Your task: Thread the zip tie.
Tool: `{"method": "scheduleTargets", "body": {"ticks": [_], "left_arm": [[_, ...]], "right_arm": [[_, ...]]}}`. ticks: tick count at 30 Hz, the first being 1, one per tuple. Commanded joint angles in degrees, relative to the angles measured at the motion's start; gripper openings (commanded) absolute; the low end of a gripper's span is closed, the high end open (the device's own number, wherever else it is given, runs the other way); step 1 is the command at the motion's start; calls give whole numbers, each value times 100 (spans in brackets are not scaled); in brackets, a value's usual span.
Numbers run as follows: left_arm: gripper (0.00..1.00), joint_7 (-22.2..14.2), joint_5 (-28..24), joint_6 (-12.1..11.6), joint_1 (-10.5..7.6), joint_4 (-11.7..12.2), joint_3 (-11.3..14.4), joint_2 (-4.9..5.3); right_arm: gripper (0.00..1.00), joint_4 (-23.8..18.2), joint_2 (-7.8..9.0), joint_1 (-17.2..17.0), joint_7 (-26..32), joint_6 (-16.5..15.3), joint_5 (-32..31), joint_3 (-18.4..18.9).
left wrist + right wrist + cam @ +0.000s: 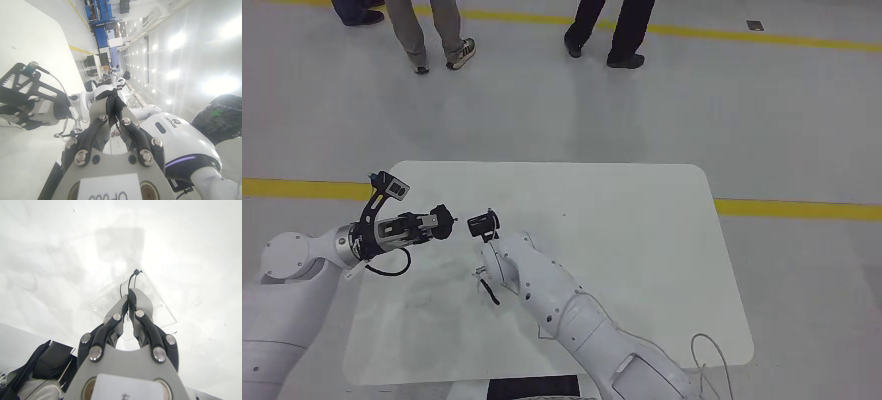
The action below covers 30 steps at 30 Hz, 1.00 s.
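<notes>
We saw the right tool (pixel 128 294) clamped on the black zip tie (pixel 136 271), whose head poked past its tips toward a clear sheet (pixel 162 313) on the white counter (pixel 642 260). The left tool (pixel 113 98), tips together, sat just beside it. Grey floor (pixel 742 110) lay around them.

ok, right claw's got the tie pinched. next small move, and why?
Probably ease the left claw toward the right claw. The right is shut on the thin black plastic zip tie, head poking past its fingertips, and the top view shows the left claw pointing sideways and the right one down, with a gap between them above the white table. Closing it brings the head within reach.
</notes>
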Motion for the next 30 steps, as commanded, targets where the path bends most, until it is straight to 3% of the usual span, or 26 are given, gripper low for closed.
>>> {"method": "scheduleTargets", "body": {"ticks": [1, 6, 9, 14, 17, 27, 30], "left_arm": [[0, 0, 0, 0, 0, 0, 0, 0], [0, 0, 0, 0, 0, 0, 0, 0], [0, 0, 0, 0, 0, 0, 0, 0], [0, 0, 0, 0, 0, 0, 0, 0], [0, 0, 0, 0, 0, 0, 0, 0], [0, 0, 0, 0, 0, 0, 0, 0], [0, 177, -50, 87, 54, 30, 62, -11]], "right_arm": [[0, -195, 16, -57, 71, 18, -71, 9], [0, -972, 111, -370, 202, -47, -142, 208], [0, -1682, 223, -710, 265, -190, -176, 485], [0, -2921, 422, -1430, 279, -689, -86, 997], [0, -3352, 503, -1721, 226, -1049, 74, 1177], [0, -3352, 503, -1721, 226, -1049, 74, 1177], [0, -3496, 523, -1830, -225, -969, 335, 1248]]}}
